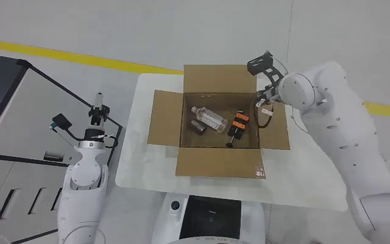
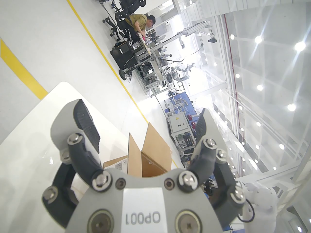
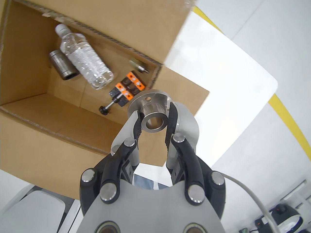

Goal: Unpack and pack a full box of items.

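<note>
Right claw (image 3: 153, 120): mine, closed firmly on a silver flanged sleeve (image 3: 148, 103). Its dark pads (image 3: 171, 120) pinch the narrow collar from both sides.
Flanged sleeve: between my fingertips, held in the air, with the wide flange pointing away from my wrist.
Box (image 3: 109, 13): open cardboard with its flaps spread out, standing on the white table (image 3: 218, 61). It sits below my right claw and just ahead of it.
Clamp (image 3: 127, 89): orange and black, lying on the box floor. It is the item closest to my right fingertips, just past the sleeve.
Bottle (image 3: 85, 59): clear plastic, lying on its side on the box floor, farther from my claw than the clamp.
Steel cylinder (image 3: 62, 65): lies against the bottle, on the side away from my claw.
Small metal piece (image 3: 138, 65): in a corner of the box floor, near the clamp.
Left claw (image 2: 142, 120): mine, spread wide and holding nothing. It is raised beside the table, well apart from the box.
</note>
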{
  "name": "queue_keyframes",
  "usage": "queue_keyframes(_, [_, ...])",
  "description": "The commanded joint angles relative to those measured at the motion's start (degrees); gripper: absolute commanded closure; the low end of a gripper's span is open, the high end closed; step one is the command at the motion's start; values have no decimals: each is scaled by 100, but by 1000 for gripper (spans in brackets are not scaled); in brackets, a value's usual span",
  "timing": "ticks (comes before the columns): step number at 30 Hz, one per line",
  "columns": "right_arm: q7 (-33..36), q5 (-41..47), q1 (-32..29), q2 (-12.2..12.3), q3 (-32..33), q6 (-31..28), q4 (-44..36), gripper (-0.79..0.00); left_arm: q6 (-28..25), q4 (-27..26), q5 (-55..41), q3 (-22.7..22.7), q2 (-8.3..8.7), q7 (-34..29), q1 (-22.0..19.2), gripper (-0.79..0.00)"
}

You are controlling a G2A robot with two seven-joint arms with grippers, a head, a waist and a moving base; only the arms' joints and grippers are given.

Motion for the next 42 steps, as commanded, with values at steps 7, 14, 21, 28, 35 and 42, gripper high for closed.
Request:
queue_keyframes(7, [-439, 465, 119, -532, -1518, 212, 922, 0, 0, 0, 0, 0, 0, 0, 0, -785])
queue_keyframes(14, [-696, 838, 78, -904, -2176, 74, 1961, 0, 0, 0, 0, 0, 0, 0, 0, -785])
queue_keyframes(21, [-1258, 1197, 64, -1132, -2298, -324, 2750, -222, 0, 0, 0, 0, 0, 0, 0, -785])
queue_keyframes(28, [-1577, 1442, 113, -1213, -2173, -689, 3134, -372, 0, 0, 0, 0, 0, 0, 0, -785])
queue_keyframes(35, [-1490, 1705, 37, -933, -1395, -1018, 2267, -363, 0, 0, 0, 0, 0, 0, 0, -785])
queue_keyframes(42, [-949, 2449, -1423, 15, 2054, -1532, -151, -382, 51, 12, -17, 1, -1, 9, -4, -785])
